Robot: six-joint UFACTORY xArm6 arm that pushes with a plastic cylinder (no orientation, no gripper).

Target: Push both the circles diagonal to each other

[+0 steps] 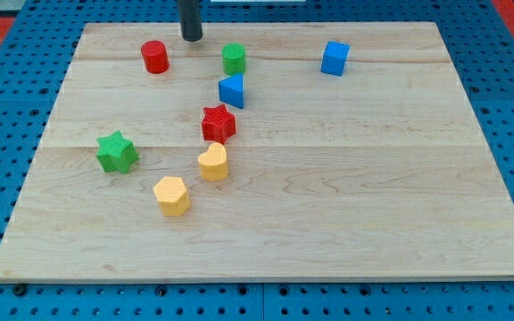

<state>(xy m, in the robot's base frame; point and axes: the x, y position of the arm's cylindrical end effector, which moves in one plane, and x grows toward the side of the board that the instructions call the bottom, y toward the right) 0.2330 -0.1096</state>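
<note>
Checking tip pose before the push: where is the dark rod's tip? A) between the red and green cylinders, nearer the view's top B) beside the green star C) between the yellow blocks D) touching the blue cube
A: my tip sits between the red cylinder block and the green cylinder block, slightly nearer the view's top, touching neither.

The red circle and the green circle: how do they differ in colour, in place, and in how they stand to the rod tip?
The red circle is red; the green circle is green. The red circle lies to the view's left of my tip, the green circle to its right. The green circle has the blue triangle just below it; the red circle stands alone. Both are upright cylinders of similar size, near the board's top edge, roughly level, neither touching my tip.
</note>
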